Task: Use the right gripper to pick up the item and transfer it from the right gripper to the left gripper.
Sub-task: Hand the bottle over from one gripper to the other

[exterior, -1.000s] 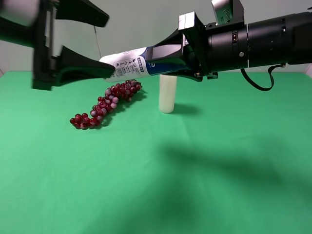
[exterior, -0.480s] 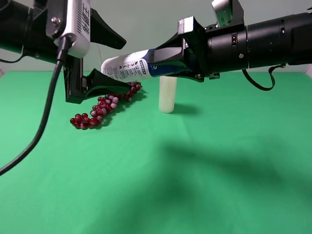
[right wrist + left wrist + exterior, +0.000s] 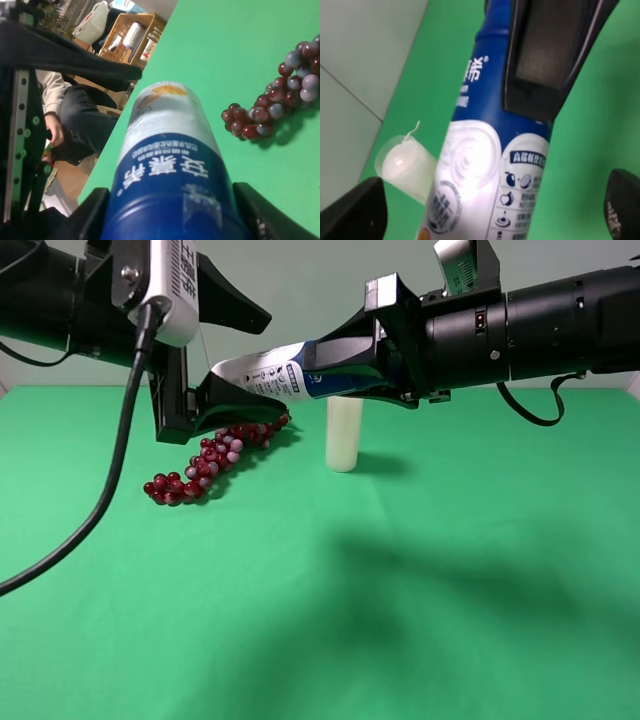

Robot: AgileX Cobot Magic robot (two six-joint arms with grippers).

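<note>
The bottle, dark blue at the cap end and white with print at the base, lies level in the air. My right gripper is shut on its blue part, and its finger presses on the blue body. My left gripper is open, with one prong above and one below the bottle's white end. In the left wrist view the bottle lies between the wide-apart fingertips. The right wrist view shows the bottle end-on, with the left gripper's prong beside it.
A white candle stands upright on the green cloth behind and below the bottle; it also shows in the left wrist view. A bunch of red grapes lies under the left gripper. A cable hangs from the left arm.
My left gripper has moved right and slightly down, so its open jaws now straddle the bottle's white end. The right arm and the bottle have stayed still.
</note>
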